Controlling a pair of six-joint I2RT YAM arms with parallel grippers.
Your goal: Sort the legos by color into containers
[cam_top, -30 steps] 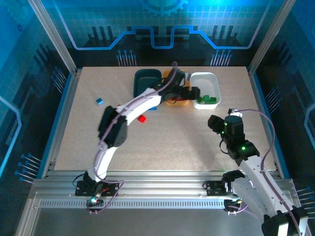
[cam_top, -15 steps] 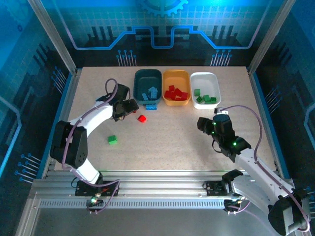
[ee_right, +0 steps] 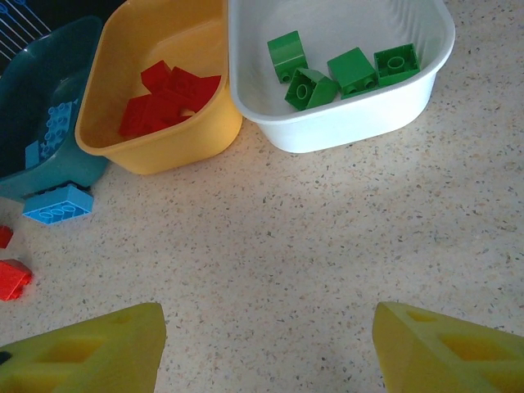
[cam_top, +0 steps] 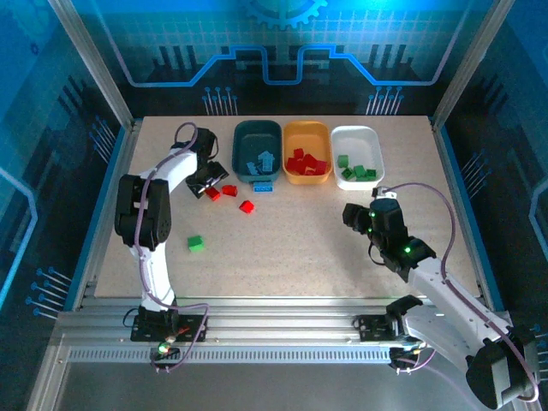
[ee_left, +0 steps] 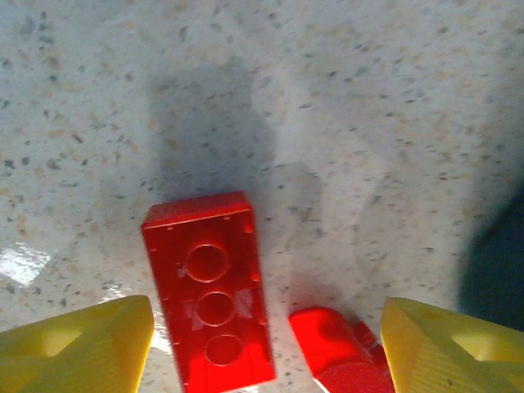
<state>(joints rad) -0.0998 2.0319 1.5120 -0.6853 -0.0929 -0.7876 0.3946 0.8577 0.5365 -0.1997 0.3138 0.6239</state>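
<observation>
Jaws of the left gripper (ee_left: pixel 262 348) stand apart astride a red brick (ee_left: pixel 209 303) lying on the table (cam_top: pixel 300 248) left of the teal tub (cam_top: pixel 257 125), seemingly set to pinch it for the yellow tub (ee_right: pixel 164 154), while the right gripper (ee_right: pixel 266 344) hangs wide and empty facing the tubs.

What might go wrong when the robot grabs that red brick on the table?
The left gripper is open, its yellow fingers straddling the long red plastic brick and a second red piece close beside it. Closing might pinch both or flick one away.
The loose blue plastic brick lies just outside the dark teal plastic tub, where a passing arm might knock it.
</observation>
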